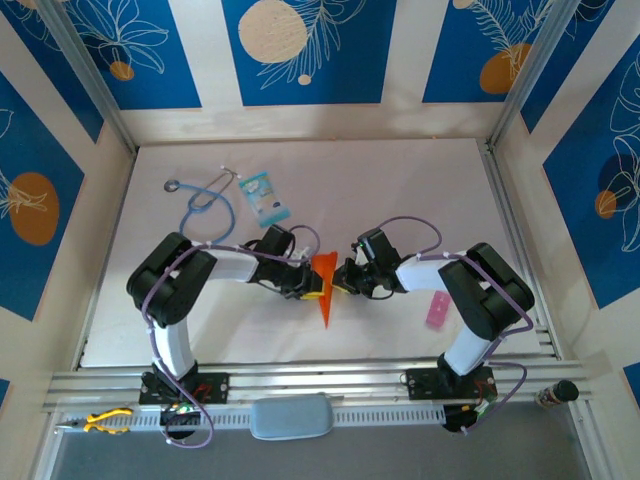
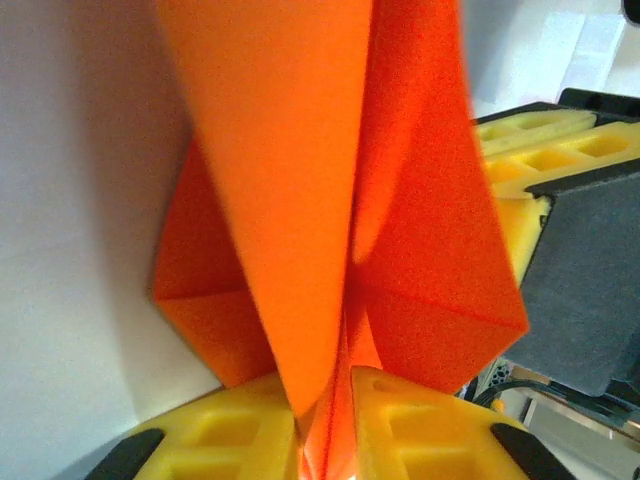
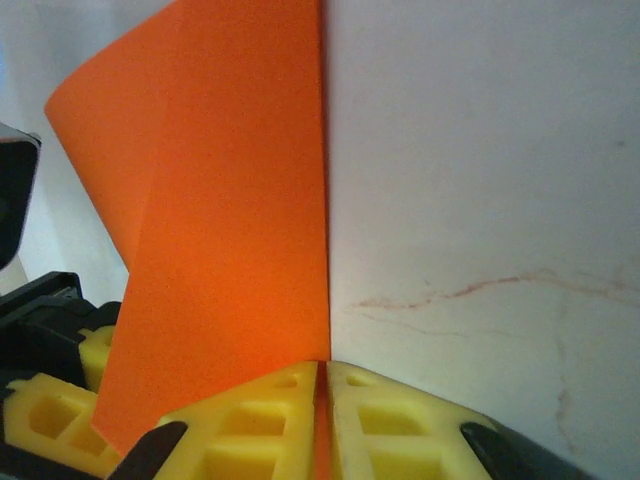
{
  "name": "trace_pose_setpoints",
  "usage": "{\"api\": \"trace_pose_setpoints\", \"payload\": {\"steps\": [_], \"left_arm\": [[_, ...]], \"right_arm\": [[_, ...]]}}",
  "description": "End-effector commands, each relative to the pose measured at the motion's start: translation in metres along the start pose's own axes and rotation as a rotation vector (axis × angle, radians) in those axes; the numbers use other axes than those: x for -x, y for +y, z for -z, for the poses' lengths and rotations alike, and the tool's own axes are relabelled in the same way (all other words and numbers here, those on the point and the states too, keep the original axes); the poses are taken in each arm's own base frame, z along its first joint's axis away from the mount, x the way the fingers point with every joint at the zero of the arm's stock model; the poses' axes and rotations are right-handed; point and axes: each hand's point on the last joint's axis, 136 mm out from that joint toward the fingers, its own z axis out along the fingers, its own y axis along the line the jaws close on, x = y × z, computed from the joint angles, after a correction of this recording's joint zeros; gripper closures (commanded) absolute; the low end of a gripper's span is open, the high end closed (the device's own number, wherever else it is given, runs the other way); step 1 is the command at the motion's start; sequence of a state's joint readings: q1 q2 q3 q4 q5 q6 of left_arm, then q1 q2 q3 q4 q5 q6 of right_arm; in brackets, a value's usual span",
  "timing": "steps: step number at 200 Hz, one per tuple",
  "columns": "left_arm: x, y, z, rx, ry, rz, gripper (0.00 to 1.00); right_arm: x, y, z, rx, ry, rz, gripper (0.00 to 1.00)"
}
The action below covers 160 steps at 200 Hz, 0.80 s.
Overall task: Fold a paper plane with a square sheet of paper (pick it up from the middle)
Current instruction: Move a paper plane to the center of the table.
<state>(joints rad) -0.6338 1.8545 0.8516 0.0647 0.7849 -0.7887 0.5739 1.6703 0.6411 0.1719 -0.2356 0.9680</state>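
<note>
Paper plane [image 1: 325,292] points to 6 o'clock (flaps loose). Left gripper [image 1: 311,284] clamps it from 9 o'clock, right gripper [image 1: 341,281] from 3.

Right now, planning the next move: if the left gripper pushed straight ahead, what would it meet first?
The folded orange paper pinched in the left gripper; close behind, probably the right gripper, though depth is unclear.

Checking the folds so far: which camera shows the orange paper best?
The left wrist view: the orange paper shows creases and layered flaps up close. The right wrist view gives one smooth flap of it; the top view, a small pointed shape far off.
</note>
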Motion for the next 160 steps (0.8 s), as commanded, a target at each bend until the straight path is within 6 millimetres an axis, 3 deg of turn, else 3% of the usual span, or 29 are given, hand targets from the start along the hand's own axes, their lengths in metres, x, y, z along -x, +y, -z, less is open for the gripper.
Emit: {"api": "trace_pose_setpoints", "payload": {"steps": [1,48,87,139,160], "left_arm": [[0.001,-0.007,-0.004,-0.025,0.000,-0.024,0.83],[0.005,-0.008,0.001,0.005,-0.030,-0.037,0.88],[0.007,0.001,0.017,0.163,-0.047,-0.086,0.90],[0.012,0.002,0.040,0.312,-0.072,-0.173,0.91],[0.013,0.001,0.042,0.323,-0.076,-0.181,0.91]], "right_arm": [[-0.014,-0.008,-0.010,-0.008,0.045,-0.011,0.88],[-0.012,-0.006,-0.009,-0.001,0.039,-0.011,0.88],[-0.008,0.001,0.001,0.018,0.011,-0.009,0.87],[0.000,0.024,0.027,0.067,-0.058,0.021,0.76],[0.002,0.042,0.032,0.115,-0.068,0.041,0.65]]}}
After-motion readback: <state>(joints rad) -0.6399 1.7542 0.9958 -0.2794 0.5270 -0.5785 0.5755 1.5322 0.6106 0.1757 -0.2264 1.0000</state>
